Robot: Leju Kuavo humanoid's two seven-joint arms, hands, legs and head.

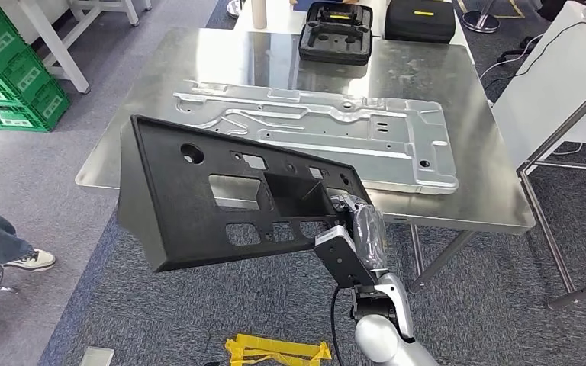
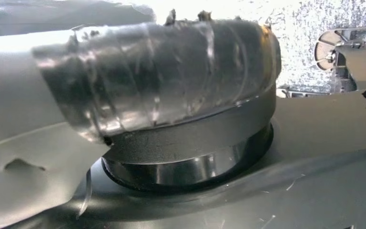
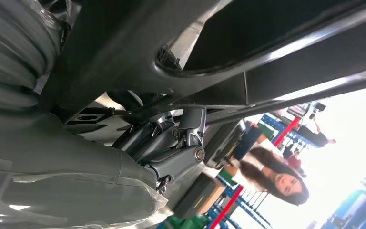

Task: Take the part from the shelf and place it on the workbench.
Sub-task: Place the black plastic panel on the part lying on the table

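Head view: steel workbench [image 1: 496, 194] bears stamped metal plate [image 1: 328, 133].

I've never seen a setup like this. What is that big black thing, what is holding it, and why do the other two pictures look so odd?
The wide picture is the humanoid robot's own view from high on its body, looking down. Its right hand grips a large black plastic panel with cut-out holes, holding it in the air in front of a metal workbench. On the workbench lie a flat stamped silver metal sheet and, further back, an open black case. Green crates stand on the floor to the left. The two odd pictures come from cameras at the robot's wrists, so they are very close and turned. The right wrist view shows the hand's fingers under the panel's edge. The left wrist view is too close to read.
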